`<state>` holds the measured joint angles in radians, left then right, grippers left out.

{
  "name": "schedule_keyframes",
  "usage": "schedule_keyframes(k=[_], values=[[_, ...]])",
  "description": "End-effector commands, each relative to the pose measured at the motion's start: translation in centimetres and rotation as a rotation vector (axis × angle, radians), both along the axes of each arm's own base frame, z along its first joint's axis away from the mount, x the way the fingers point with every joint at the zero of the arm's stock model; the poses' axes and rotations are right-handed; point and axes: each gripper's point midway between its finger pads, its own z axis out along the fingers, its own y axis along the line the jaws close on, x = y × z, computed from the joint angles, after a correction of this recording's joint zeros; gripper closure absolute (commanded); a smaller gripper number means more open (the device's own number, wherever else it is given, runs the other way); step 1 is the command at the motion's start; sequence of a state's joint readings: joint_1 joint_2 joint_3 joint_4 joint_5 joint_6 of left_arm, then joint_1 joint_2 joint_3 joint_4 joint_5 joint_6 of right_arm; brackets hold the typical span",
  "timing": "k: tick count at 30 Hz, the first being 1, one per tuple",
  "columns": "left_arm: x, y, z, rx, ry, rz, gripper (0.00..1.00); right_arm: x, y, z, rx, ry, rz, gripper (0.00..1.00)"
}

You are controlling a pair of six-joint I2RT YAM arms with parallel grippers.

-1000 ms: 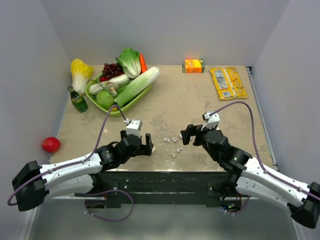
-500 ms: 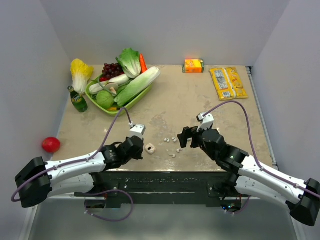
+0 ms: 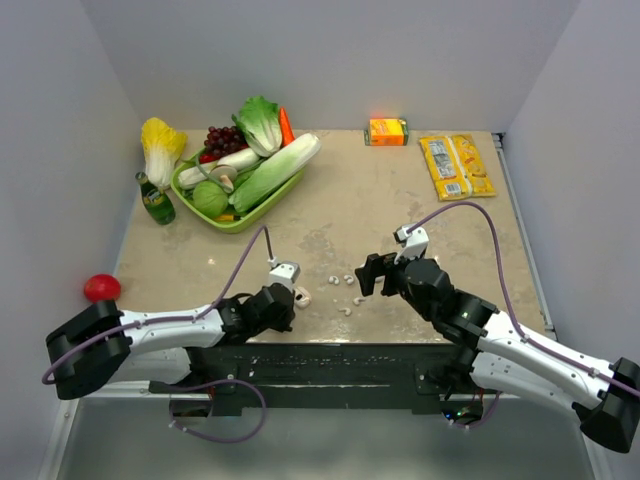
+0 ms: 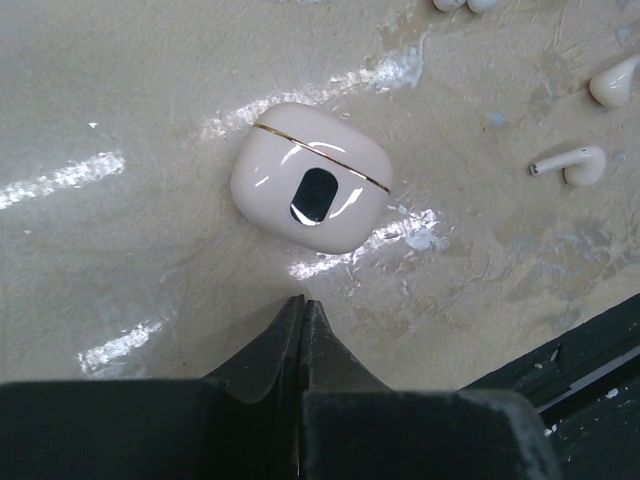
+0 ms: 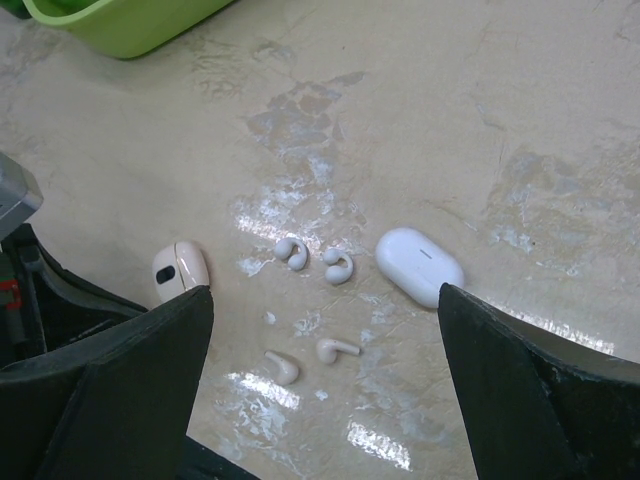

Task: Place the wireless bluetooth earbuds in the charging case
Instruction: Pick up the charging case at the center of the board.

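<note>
1. Left wrist: left gripper (image 4: 303, 312) clenched tight with nothing between the fingers. Tips sit just short of the charging case (image 4: 310, 177), not touching it.
2. Same view: case lying flat on the table (image 4: 120, 250), lid down, gold seam across it, dark oval on the upper face. Little of that detail resolves from the top view, where it is a pale blob with a dark spot beside the left gripper.
3. Right wrist: right gripper (image 5: 325, 292) spread wide, holding nothing, hanging over the table with the small items framed between its fingers.
4. Only in the right wrist view: a second case, the white oval case (image 5: 419, 265), closed, to the right of the earbuds. Cannot pick it out in the top view.
5. Also sorted out there: two stemmed earbuds (image 5: 337, 349) loose on the table nearer the edge, two C-shaped earbuds (image 5: 292, 252) just beyond them. All four lie between the two cases, none touching either.
6. Top view adds the far clutter: green tray (image 3: 190, 195) of vegetables far left (only its corner in the right wrist view), orange carton (image 3: 388, 131) and yellow packet (image 3: 456, 166) along the back, red round item (image 3: 101, 288) off the table's left side.
</note>
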<state>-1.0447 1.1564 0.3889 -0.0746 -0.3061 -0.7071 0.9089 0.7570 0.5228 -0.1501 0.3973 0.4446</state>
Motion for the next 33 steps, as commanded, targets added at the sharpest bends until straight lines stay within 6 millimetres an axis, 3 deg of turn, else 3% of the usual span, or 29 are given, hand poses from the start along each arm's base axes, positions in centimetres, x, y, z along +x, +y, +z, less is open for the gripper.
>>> schedule_keyframes(k=[1,25,30,33], values=[[0.0,-2.4,0.4,-0.114,-0.007,-0.004,1.00,0.0,0.3,0.8,0.025,-0.015,0.013,0.04],[1.7,-2.6,-1.3,-0.044,-0.033,0.061,1.00,-0.1,0.2,0.5,0.022,-0.009,0.013,0.04],[1.4,-3.2,0.0,-0.057,-0.067,0.013,1.00,-0.2,0.3,0.6,0.023,-0.006,0.022,0.04],[0.6,-3.1,1.5,-0.072,-0.107,-0.021,0.87,-0.3,0.4,0.7,0.027,-0.009,0.030,0.04]])
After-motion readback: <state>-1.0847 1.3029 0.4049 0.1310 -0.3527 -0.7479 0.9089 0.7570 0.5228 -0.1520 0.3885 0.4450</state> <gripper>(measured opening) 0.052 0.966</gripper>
